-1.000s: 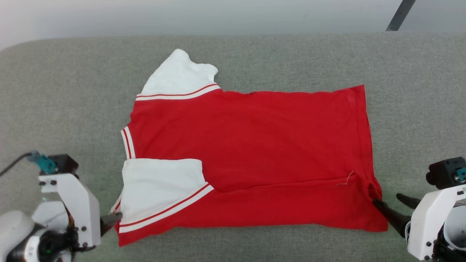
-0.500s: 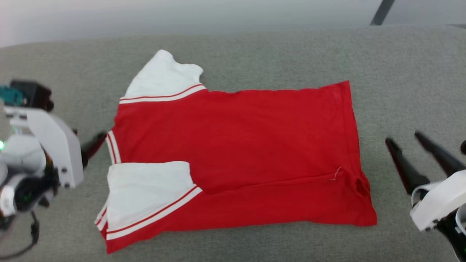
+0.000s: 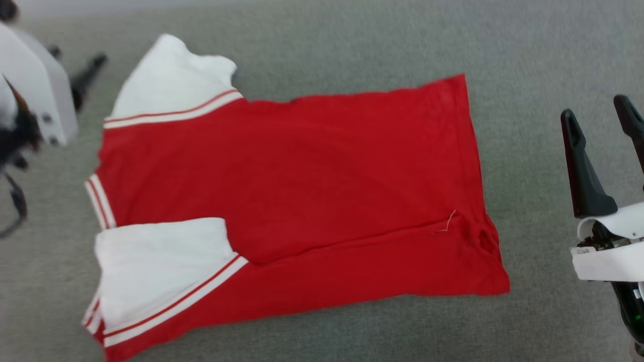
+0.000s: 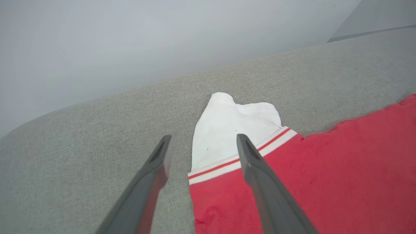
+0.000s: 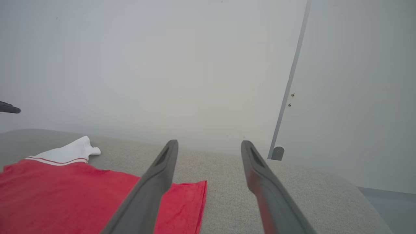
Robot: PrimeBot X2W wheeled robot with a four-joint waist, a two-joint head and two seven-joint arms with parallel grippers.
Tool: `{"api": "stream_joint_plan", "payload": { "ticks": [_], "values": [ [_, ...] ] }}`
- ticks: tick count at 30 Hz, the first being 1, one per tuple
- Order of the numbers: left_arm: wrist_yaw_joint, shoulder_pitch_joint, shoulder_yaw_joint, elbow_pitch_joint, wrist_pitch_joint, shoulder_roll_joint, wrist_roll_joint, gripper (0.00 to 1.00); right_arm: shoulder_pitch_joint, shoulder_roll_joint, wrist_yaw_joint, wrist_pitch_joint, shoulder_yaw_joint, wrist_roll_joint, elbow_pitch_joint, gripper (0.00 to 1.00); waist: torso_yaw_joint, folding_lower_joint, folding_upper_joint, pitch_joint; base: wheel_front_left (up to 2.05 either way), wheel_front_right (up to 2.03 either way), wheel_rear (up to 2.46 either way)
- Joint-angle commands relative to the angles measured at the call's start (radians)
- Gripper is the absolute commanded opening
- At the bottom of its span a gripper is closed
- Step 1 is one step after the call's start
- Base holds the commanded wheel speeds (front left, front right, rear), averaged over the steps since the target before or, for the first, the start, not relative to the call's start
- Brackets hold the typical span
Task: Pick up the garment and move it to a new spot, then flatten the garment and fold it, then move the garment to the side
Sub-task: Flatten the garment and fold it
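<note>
The garment [image 3: 302,186] lies spread out flat in the middle of the table [image 3: 528,60]. The table has a grey, rough woven cover and a round corner. The garment is soft red cloth, shaped almost like a big box, with a few small wrinkles. Its long near edge is folded up over the red body, making a straight crease. The far sleeve [image 3: 171,80] is white and sticks out past the top left edge, with a bumpy end. The near sleeve [image 3: 161,266] is white too and lies folded flat on the red part. Both have white and red stripes where they meet the red cloth. A thin pale thread [image 3: 448,223] curls near the right end.

The left claw [image 4: 204,138] has its two long dark pointy fingers spread apart, holding nothing, close by the far sleeve. The right claw [image 3: 594,107] is spread apart too, empty, over bare table, well away from the right edge of the garment. Behind the table is a plain pale wall [image 5: 162,65].
</note>
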Motion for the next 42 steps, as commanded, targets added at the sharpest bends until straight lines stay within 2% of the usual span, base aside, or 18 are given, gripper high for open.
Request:
{"api": "stream_joint_plan", "payload": {
  "ticks": [1, 9, 13, 19, 29, 30, 31, 32, 33, 38, 42],
  "values": [
    [-0.017, -0.036, -0.001, 0.025, 0.008, -0.009, 0.016, 1.0, -0.014, 0.005, -0.001, -0.011, 0.003, -0.001, 0.0, 1.0, -0.05, 0.0, 0.0, 0.074, 0.0, 0.0, 0.0],
    [-0.105, -0.237, -0.021, 0.188, 0.092, -0.071, 0.064, 1.0, -0.041, 0.028, -0.001, -0.054, 0.028, 0.01, 0.008, 1.0, -0.09, 0.0, 0.0, 0.19, 0.0, 0.0, 0.0],
    [-0.131, -0.299, -0.038, 0.264, 0.135, -0.102, 0.076, 1.0, -0.047, 0.037, -0.001, -0.069, 0.036, 0.017, 0.017, 1.0, -0.097, 0.0, 0.0, 0.223, 0.0, 0.0, 0.0],
    [-0.148, -0.349, -0.068, 0.365, 0.195, -0.134, 0.092, 1.0, -0.059, 0.045, -0.001, -0.073, 0.049, 0.023, 0.032, 1.0, -0.103, 0.0, 0.0, 0.245, 0.0, 0.0, 0.0],
    [-0.146, -0.371, -0.091, 0.478, 0.268, -0.184, 0.077, 1.0, -0.07, 0.05, -0.001, -0.065, 0.052, 0.041, 0.042, 1.0, -0.106, 0.0, 0.0, 0.256, 0.0, 0.0, 0.0],
    [-0.148, -0.37, -0.094, 0.488, 0.276, -0.191, 0.076, 0.89, -0.071, 0.051, -0.001, -0.063, 0.051, 0.044, 0.043, 1.0, -0.106, 0.0, 0.0, 0.256, 0.0, 0.0, 0.0],
    [-0.145, -0.368, -0.095, 0.497, 0.281, -0.197, 0.071, 0.74, -0.069, 0.052, -0.001, -0.06, 0.051, 0.048, 0.044, 1.0, -0.107, 0.0, 0.0, 0.256, 0.0, 0.0, 0.0],
    [-0.139, -0.367, -0.095, 0.508, 0.289, -0.203, 0.069, 0.44, -0.068, 0.053, -0.001, -0.057, 0.051, 0.049, 0.045, 1.0, -0.107, 0.0, 0.0, 0.256, 0.0, 0.0, 0.0],
    [-0.133, -0.365, -0.097, 0.521, 0.3, -0.206, 0.064, 0.0, -0.068, 0.055, -0.001, -0.052, 0.051, 0.052, 0.045, 1.0, -0.107, 0.0, 0.0, 0.255, 0.0, 0.0, 0.0],
    [-0.116, -0.365, -0.087, 0.556, 0.319, -0.223, 0.044, 0.0, -0.073, 0.061, -0.001, 0.016, 0.06, 0.088, 0.04, 1.0, -0.104, 0.0, 0.0, 0.25, 0.0, 0.0, 0.0],
    [-0.113, -0.363, -0.083, 0.565, 0.319, -0.234, 0.033, 0.0, -0.108, 0.056, -0.001, 0.129, 0.059, 0.123, 0.028, 1.0, -0.092, 0.0, 0.0, 0.238, 0.0, 0.0, 0.0]
  ]
}}
